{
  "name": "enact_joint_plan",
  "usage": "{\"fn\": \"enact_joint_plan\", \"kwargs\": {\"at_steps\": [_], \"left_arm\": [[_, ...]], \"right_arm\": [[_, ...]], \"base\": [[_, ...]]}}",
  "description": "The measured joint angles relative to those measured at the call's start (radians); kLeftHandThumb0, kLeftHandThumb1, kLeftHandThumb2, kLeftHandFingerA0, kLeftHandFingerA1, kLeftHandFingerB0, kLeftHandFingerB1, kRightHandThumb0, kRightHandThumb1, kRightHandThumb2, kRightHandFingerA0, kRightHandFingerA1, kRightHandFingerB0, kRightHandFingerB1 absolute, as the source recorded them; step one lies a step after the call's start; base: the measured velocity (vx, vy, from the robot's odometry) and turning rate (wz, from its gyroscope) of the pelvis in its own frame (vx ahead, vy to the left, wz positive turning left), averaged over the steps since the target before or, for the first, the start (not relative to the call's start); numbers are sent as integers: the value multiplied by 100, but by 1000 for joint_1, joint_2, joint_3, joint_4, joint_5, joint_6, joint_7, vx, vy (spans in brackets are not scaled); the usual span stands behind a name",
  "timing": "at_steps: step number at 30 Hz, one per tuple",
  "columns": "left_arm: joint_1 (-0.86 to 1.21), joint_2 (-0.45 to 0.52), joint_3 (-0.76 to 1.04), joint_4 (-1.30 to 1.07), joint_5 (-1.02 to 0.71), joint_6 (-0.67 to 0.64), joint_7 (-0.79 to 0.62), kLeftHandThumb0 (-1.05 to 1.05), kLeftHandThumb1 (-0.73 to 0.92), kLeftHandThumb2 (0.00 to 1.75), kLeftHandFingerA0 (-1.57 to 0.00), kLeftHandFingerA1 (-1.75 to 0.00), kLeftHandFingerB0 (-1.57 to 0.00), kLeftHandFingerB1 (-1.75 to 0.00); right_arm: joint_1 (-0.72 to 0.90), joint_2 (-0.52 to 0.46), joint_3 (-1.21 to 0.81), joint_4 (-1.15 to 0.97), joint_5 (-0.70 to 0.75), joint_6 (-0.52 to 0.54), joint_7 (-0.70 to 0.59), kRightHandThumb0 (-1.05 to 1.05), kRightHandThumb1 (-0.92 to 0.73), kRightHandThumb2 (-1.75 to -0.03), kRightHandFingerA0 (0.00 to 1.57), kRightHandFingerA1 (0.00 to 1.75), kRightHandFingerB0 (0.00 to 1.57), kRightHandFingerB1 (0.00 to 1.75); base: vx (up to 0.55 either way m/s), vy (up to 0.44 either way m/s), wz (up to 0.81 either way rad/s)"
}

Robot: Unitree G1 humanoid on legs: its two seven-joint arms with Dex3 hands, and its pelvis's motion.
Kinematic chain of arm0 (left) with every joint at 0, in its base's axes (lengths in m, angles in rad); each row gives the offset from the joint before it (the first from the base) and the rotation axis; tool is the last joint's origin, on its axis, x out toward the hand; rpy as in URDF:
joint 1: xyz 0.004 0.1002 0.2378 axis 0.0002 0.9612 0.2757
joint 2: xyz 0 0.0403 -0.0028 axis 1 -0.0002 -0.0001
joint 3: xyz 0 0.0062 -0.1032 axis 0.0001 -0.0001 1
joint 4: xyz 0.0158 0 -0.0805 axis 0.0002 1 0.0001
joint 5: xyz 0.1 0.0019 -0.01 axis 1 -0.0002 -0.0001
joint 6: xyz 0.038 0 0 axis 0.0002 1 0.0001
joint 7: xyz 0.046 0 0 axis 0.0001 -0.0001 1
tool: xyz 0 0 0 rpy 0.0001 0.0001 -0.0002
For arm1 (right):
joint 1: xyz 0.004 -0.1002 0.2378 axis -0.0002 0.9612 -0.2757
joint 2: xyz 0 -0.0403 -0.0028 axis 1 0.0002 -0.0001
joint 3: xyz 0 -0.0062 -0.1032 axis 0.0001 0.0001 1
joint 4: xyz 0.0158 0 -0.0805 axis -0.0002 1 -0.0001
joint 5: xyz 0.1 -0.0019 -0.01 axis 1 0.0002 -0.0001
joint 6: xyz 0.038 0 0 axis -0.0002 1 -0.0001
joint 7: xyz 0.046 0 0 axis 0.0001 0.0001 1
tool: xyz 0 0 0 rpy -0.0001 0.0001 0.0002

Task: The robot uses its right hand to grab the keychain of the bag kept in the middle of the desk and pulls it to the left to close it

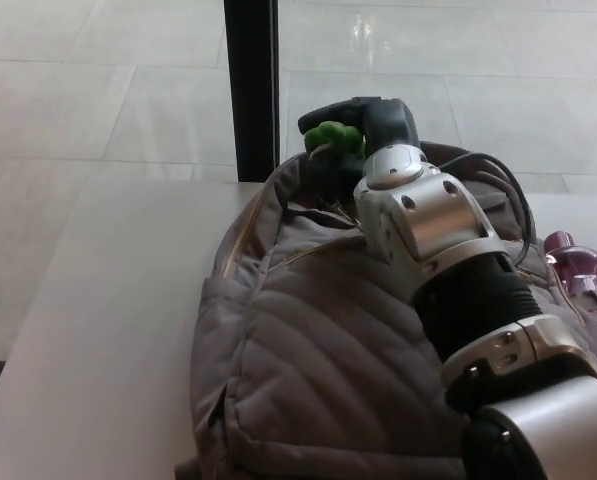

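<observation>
My forearm (428, 225): comes in from the lower right and lies across the bag's right half, hiding the zip on that side.
Bag (308, 350): grey and quilted, lying on the desk (108, 320) with its front panel toward me and its top rim away from me.
Pink bottle (575, 262): just beside the bag's right edge, out of the pull's way.
Zip opening (296, 212): a dark gap under the bag's top left shoulder. Its long axis follows the rim leftward, then bends down toward me.
Right hand (373, 120): at the far rim, raised a little above it, black fingers curled over.
Hold: I judge it closed on the keychain (333, 138) (the green bit shows just at the hand's left side, so the pinch itself is partly hidden).
Keychain's place: top of the bag, near the middle of the rim, touching my fingers.
Relation that counts: the open run lies to the left of the hand, so the pull goes left along the rim.
Left hand: not in view, so the right does this alone.
Risk: the bag may slide left with the pull.
Beyond: a black pillar (250, 90) behind the desk's far edge.
</observation>
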Motion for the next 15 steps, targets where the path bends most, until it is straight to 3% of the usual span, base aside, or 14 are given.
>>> {"fn": "enact_joint_plan", "kwargs": {"at_steps": [1, 2, 3, 4, 5, 7, 8, 9, 10, 11, 12, 13, 14, 15], "left_arm": [[-2, -1, -3, -2, 0, 0, 1, -89, 92, 80, -65, -64, -55, -52], [-3, -2, -5, -4, 1, 0, 3, -88, 92, 75, -64, -62, -61, -52], [-5, -3, -7, -6, 1, 0, 3, -90, 92, 77, -67, -65, -61, -53], [-8, -4, -10, -6, 1, 0, 4, -90, 92, 77, -67, -65, -61, -53], [-11, -5, -12, -7, 1, 0, 5, -87, 92, 76, -61, -60, -59, -51], [-14, -9, -16, -11, 1, 1, 7, -88, 92, 75, -62, -59, -59, -51], [-15, -11, -18, -15, 1, 1, 7, -88, 92, 75, -61, -59, -58, -51], [-16, -14, -19, -18, 2, 2, 7, -89, 92, 75, -61, -59, -57, -50], [-18, -18, -21, -22, 2, 2, 7, -88, 92, 73, -64, -60, -59, -51], [-19, -21, -23, -23, 2, 2, 7, -88, 92, 73, -64, -60, -59, -51], [-20, -22, -24, -23, 3, 2, 7, -88, 92, 74, -65, -61, -60, -51], [-22, -24, -25, -24, 3, 3, 8, -89, 92, 74, -64, -63, -59, -52], [-22, -25, -25, -25, 3, 3, 8, -89, 92, 74, -63, -62, -58, -52], [-24, -26, -26, -25, 3, 3, 9, -89, 92, 74, -63, -62, -58, -52]], "right_arm": [[0, 0, 3, 7, 2, -3, -3, -32, -70, -75, 75, 151, 50, 87], [0, 0, 6, 16, 4, -5, -7, -32, -76, -70, 84, 167, 64, 110], [1, 0, 9, 23, 5, -7, -11, -32, -70, -77, 86, 169, 69, 122], [2, 0, 15, 34, 6, -10, -15, -32, -70, -77, 86, 169, 69, 122], [4, 0, 23, 44, 7, -14, -19, -37, -74, -64, 75, 168, 62, 108], [8, 0, 38, 60, 7, -21, -24, -48, -75, -63, 77, 171, 64, 117], [11, 0, 45, 68, 7, -23, -28, -49, -72, -61, 70, 166, 36, 90], [13, 0, 50, 73, 8, -26, -29, -38, -73, -67, 74, 162, 46, 88], [19, 0, 55, 82, 10, -31, -32, -34, -69, -72, 70, 146, 45, 78], [22, 0, 60, 89, 11, -34, -34, -34, -69, -72, 70, 146, 45, 78], [24, 0, 66, 96, 12, -36, -37, -44, -76, -74, 72, 132, 62, 94], [26, 0, 73, 102, 13, -38, -38, -62, -87, -71, 70, 136, 62, 97], [27, 0, 78, 105, 13, -40, -40, -61, -88, -70, 68, 144, 28, 89], [29, 0, 86, 108, 13, -42, -42, -61, -88, -70, 68, 144, 28, 89]], "base": [[0, 0, 0], [0, 0, 0], [0, 0, 0], [0, 0, 0], [0, 0, 0], [0, 0, 0], [0, 0, 0], [0, 0, 0], [0, 0, 0], [0, 0, 0], [0, 0, 0], [0, 0, 0], [0, 0, 0], [0, 0, 0]]}}
